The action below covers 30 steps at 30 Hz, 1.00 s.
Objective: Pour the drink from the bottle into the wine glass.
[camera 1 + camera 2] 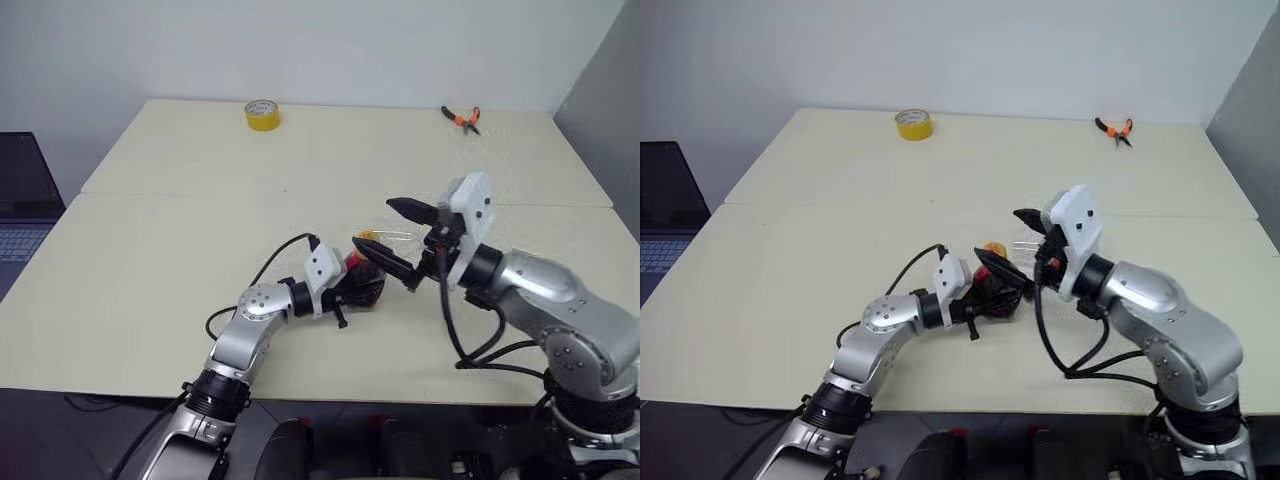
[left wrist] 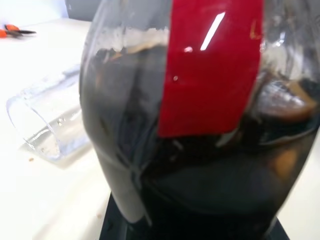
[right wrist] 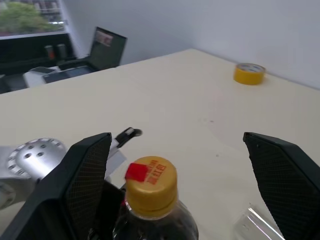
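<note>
The left gripper (image 1: pixel 352 290) was clamped on the bottle (image 3: pixel 152 210), held upright above the table (image 1: pixel 150 260) near its front edge, the yellow cap (image 3: pixel 150 186) still on and the drink (image 2: pixel 200 180) dark behind the red label (image 2: pixel 210 65). The right gripper (image 1: pixel 400 240) stood just above the cap, jaws spread wide — holding nothing. The wine glass (image 2: pixel 47 117) lay on its side just beyond the bottle. Far back sat a yellow tape roll (image 1: pixel 262 115) and pliers (image 1: pixel 462 118).
</note>
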Each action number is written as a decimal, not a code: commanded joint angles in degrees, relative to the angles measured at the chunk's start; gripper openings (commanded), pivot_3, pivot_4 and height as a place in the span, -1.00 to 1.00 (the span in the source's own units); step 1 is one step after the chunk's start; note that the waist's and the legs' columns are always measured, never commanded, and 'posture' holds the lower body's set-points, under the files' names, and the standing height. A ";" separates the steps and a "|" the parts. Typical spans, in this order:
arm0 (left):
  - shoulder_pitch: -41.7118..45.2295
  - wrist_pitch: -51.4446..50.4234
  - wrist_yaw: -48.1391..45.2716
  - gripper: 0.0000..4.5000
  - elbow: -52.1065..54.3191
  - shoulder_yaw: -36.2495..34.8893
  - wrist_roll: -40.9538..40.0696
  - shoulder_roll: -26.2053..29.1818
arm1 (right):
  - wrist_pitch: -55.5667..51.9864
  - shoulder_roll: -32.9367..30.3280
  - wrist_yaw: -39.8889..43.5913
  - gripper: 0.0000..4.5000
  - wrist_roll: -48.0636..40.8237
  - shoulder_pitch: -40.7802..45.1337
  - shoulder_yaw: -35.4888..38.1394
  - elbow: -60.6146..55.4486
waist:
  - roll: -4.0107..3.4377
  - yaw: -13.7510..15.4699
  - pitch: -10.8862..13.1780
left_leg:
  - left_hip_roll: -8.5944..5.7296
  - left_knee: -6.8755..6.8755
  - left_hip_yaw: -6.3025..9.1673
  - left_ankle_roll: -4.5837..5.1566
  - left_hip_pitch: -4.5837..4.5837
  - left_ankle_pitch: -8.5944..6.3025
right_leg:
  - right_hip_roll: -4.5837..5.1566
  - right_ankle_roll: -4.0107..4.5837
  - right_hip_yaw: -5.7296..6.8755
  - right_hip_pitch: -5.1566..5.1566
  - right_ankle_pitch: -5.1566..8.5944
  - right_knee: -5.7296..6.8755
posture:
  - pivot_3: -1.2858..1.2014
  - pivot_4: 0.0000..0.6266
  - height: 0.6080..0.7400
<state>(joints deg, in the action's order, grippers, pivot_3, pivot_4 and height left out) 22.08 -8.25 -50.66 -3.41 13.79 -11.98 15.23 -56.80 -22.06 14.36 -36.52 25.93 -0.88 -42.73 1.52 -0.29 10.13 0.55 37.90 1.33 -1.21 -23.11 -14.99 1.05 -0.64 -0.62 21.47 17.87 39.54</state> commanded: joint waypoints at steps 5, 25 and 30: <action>1.87 1.62 -0.92 -0.67 0.48 0.63 -0.37 -0.85 | -5.64 4.16 -8.97 1.00 0.90 1.59 -1.92 -5.79 | 0.00 -0.02 0.00 | -0.04 0.00 -0.01 0.00 -0.06 0.00 | 0.01 0.00 -0.01 0.01 0.00 -0.10 | 0.03 -0.52 1.00; 2.39 1.61 -1.12 -0.67 -0.07 0.14 -0.02 -1.09 | -5.40 -0.19 -6.09 -0.45 2.67 0.34 -4.53 -5.79 | 0.00 -0.18 0.00 | -0.03 -0.01 0.01 0.02 -0.06 -0.01 | -0.01 -0.01 0.03 0.01 0.00 -0.10 | 0.03 -0.52 1.00; 2.29 1.48 -1.19 -0.69 0.10 0.07 -0.02 -1.02 | -3.40 -1.48 -3.37 -0.45 1.93 -0.62 -2.71 -4.70 | 0.00 -0.17 0.00 | -0.03 -0.01 0.01 0.02 -0.06 -0.01 | -0.01 -0.01 0.02 0.01 0.00 -0.10 | 0.03 -0.52 1.00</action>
<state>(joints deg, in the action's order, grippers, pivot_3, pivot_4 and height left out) 23.28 -8.13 -51.88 -5.30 14.42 -11.25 14.43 -61.59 -22.77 10.14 -34.82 25.56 -5.68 -46.84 1.51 -0.46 10.14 0.52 37.89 1.34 -1.19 -23.16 -15.00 1.04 -0.65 -0.59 21.47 17.87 39.44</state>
